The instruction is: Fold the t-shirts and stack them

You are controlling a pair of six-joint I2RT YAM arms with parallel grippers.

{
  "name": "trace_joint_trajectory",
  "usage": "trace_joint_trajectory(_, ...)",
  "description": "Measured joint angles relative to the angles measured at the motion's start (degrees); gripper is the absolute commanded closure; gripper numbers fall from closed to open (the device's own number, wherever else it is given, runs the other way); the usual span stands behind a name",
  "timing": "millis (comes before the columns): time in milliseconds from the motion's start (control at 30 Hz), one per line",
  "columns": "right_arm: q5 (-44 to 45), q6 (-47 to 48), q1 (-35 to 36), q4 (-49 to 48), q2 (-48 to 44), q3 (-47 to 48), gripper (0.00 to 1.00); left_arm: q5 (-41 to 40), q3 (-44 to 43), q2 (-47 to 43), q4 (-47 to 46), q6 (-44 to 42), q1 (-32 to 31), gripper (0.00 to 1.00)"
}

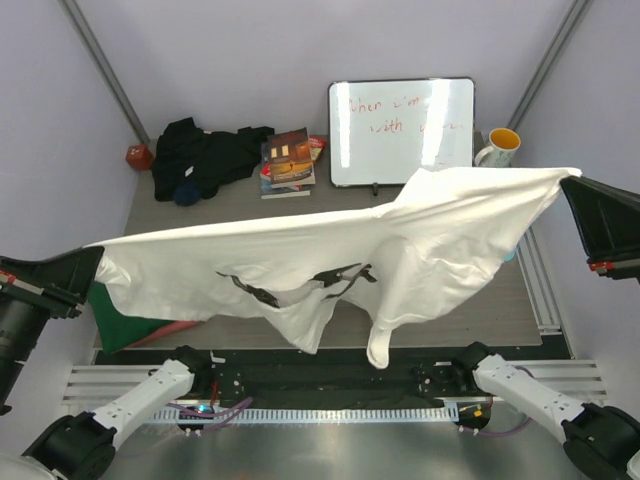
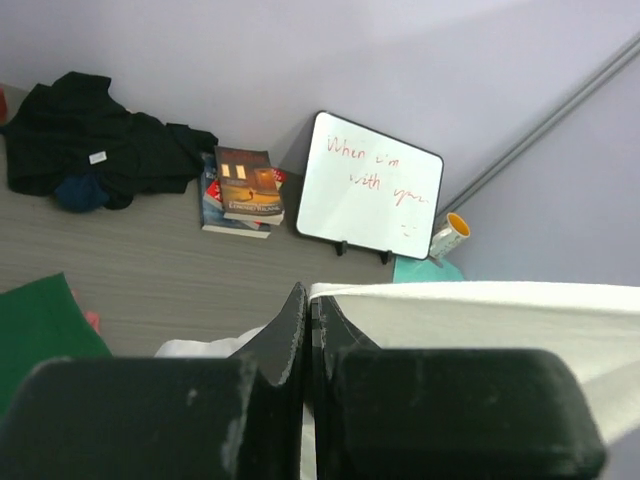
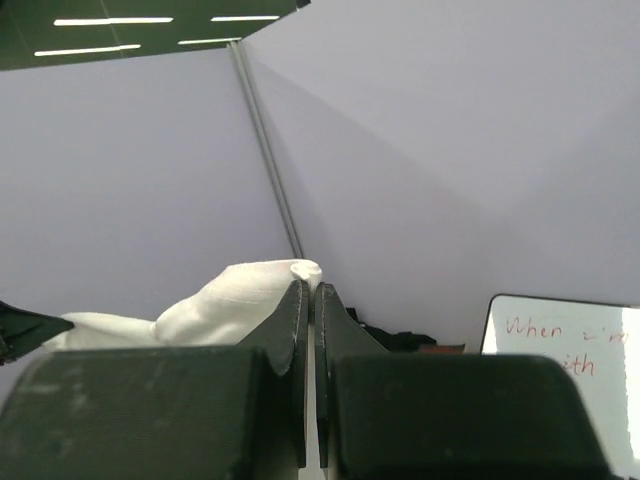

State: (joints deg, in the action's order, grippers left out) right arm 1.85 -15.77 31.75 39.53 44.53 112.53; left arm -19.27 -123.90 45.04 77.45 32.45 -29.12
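Note:
The white t-shirt (image 1: 400,250) with small black marks hangs spread in the air over the table, stretched between both grippers. My left gripper (image 1: 98,255) is shut on its left corner, and the cloth (image 2: 480,320) runs off to the right of the pinched jaws (image 2: 311,300). Higher up at the right, my right gripper (image 1: 570,180) is shut on the other corner, with a bunch of white cloth (image 3: 230,300) at its tips (image 3: 311,290). A dark green t-shirt (image 1: 125,320) and a salmon pink edge (image 1: 185,328) lie under the white one. Black t-shirts (image 1: 205,155) are heaped at the back left.
A stack of books (image 1: 288,162), a whiteboard (image 1: 400,130) and a white mug (image 1: 497,147) stand along the back edge. A red object (image 1: 138,156) sits in the back left corner. A teal mat (image 2: 425,268) lies near the mug.

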Motion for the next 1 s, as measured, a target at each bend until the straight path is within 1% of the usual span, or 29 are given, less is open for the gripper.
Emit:
trace_joint_trajectory(133,-0.6,0.9,0.0,1.5,5.2,9.2,0.99,-1.7,2.3,1.0,-0.2,-0.7,-0.7,1.00)
trace_joint_trajectory(267,3.1,3.1,0.0,1.0,10.4,10.4,0.99,-6.1,5.4,6.1,-1.4,-2.6,-1.6,1.00)
trace_joint_trajectory(433,10.9,5.3,0.0,-0.5,22.3,5.9,0.99,-12.7,9.0,21.8,-4.2,-5.1,-0.7,1.00)
trace_joint_trajectory(533,15.3,6.4,-0.1,-0.3,30.6,1.1,0.99,-12.6,10.2,32.3,-5.8,-5.7,2.3,1.00)
trace_joint_trajectory(633,18.1,6.9,-0.4,1.7,36.0,-5.4,0.99,-12.7,12.4,39.6,-6.3,-6.0,4.1,1.00)
trace_joint_trajectory(700,20.0,7.3,-0.5,4.0,36.8,-9.2,0.99,-12.7,14.4,40.2,-6.3,-6.2,4.2,1.00)
trace_joint_trajectory(800,22.4,7.8,-0.7,6.3,34.3,-11.1,0.99,-13.5,16.4,36.7,-6.4,-7.3,4.2,1.00)
trace_joint_trajectory(1000,24.4,7.3,-0.7,6.0,19.5,-11.7,0.99,-14.7,17.7,25.1,-6.8,-7.7,4.4,1.00)
